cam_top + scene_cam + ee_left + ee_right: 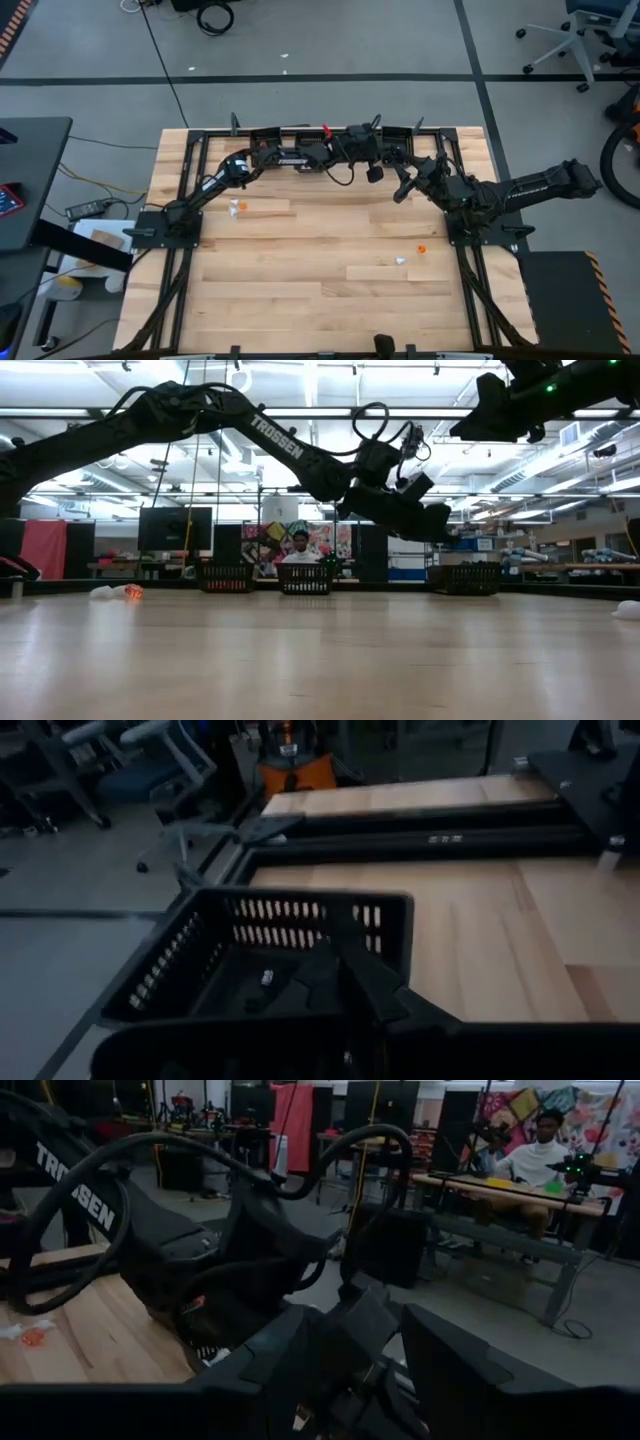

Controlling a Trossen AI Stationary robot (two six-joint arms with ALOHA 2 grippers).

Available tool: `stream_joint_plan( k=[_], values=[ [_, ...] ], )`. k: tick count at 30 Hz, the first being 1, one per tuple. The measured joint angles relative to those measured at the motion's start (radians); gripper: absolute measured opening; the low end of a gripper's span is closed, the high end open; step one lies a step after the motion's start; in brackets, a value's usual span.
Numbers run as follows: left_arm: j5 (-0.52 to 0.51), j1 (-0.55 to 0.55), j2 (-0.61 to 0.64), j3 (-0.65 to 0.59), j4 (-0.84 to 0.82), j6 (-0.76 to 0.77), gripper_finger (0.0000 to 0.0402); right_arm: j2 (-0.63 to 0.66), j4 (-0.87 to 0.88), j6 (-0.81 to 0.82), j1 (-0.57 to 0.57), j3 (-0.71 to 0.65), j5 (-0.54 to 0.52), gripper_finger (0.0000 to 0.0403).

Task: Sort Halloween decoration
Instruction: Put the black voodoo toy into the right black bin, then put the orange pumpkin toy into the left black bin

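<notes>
Left hand [375, 172] hovers closed, well apart from trinkets [238, 207].

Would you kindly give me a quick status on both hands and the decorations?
Left hand shut, raised over the back bin. Right hand raised near the back edge, holding nothing visible. Trinkets loose on table: left pair, right pair. Nothing blocking them.

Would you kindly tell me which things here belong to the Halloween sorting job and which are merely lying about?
Part of the job:
- orange trinket and white trinket on the table's right side
- white and orange trinkets on its left side
- black bins at the far edge

Just lying about:
- office chair
- floor cables
- person at a desk
</notes>
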State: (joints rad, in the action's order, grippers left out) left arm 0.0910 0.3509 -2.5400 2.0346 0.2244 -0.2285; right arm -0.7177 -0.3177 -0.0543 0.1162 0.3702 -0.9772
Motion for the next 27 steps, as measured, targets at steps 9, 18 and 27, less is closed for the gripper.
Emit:
stream_joint_plan(
  k=[9, 18, 27],
  values=[
    [-0.003, 0.014, -0.032, 0.000, 0.057, 0.061, 0.0001, 0.000, -0.007, -0.003, 0.000, 0.000, 0.007, 0.0171],
    [0.000, 0.006, -0.020, -0.001, 0.001, 0.034, 0.0000, 0.000, -0.008, -0.047, 0.014, 0.000, 0.005, 0.0171],
    [-0.001, 0.004, 0.145, 0.000, -0.356, -0.066, 0.0000, 0.034, -0.004, -0.132, 0.085, 0.000, 0.132, 0.0171]
  ],
)
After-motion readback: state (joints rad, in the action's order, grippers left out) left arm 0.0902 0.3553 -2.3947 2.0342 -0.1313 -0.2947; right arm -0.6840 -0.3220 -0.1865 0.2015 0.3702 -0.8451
